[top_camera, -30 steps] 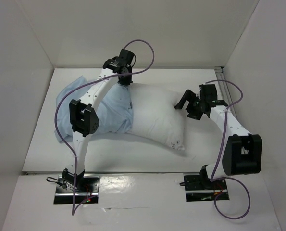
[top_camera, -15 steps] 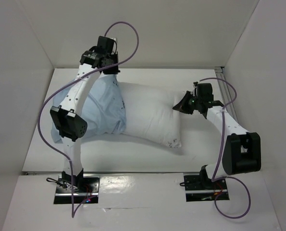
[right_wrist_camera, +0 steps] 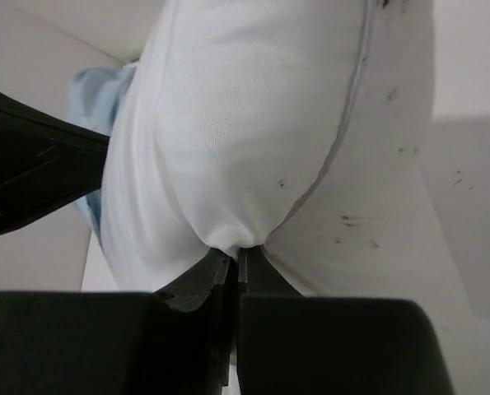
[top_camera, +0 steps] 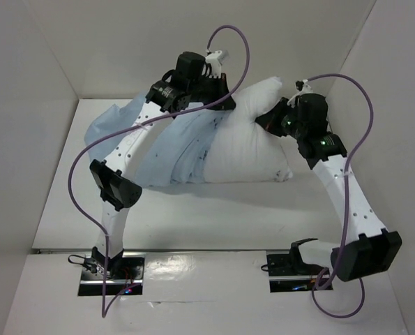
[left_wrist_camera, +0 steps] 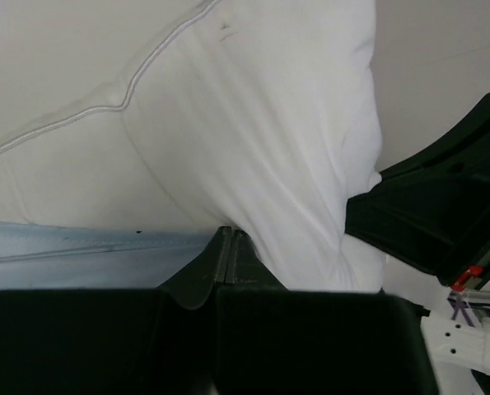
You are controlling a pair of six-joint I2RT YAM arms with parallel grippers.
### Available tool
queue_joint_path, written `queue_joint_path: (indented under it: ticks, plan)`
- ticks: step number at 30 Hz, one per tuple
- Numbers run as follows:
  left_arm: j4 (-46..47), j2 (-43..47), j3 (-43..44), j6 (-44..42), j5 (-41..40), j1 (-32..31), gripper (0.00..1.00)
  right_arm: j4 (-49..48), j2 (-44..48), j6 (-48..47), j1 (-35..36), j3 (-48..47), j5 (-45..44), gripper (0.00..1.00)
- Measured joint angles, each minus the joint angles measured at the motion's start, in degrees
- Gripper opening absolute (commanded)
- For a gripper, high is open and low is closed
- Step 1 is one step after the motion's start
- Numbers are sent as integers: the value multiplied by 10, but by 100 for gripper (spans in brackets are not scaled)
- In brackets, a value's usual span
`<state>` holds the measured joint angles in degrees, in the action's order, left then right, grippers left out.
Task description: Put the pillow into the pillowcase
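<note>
You are gripping the pillow (top_camera: pixel 245 143) from both ends. The right gripper (right_wrist_camera: pixel 236 253) is clenching a small pucker of white fabric at the pillow's right end. The left gripper (left_wrist_camera: pixel 228 240) is clamping down at the pillow's left part, right where the hem of the light blue pillowcase (top_camera: pixel 169 150) is meeting the white cover. The pillowcase is draping over the pillow's left end and trailing away to the pillow's left, so the pillow is looking only partly sleeved. The right pinch is taking very little cloth and may be at risk of slipping under the pillow's weight, dropping that end onto the table (top_camera: pixel 214 216) below the pillow. If the left fingers are catching pillow fabric together with the hem, the case is likely to bunch instead of sliding on. The purple cable (top_camera: pixel 231 42) looping above the pillow could also snag. The pillowcase is hiding the pillow's left end, so how deep the pillow is sitting inside is not showing. Whether the left pinch is holding one layer or two is too close to call.
</note>
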<state>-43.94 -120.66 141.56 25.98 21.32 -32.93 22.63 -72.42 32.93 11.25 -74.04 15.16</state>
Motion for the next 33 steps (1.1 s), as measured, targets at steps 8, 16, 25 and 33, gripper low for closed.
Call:
queue_joint_path:
  ticks: [8, 16, 25, 33]
  plan:
    - [64, -12, -31, 47, 23, -29, 0, -49, 107, 66, 28, 196, -76, 0]
    - [34, -80, -23, 30, 53, -33, 88, -121, 83, 160, 27, 370, -99, 0]
    - [-36, 163, -230, -48, -139, -54, 77, -171, 5, 166, 24, 318, -59, 0]
    - [60, 454, -576, -38, -370, -40, 79, -168, 3, 160, 9, 313, -33, 0]
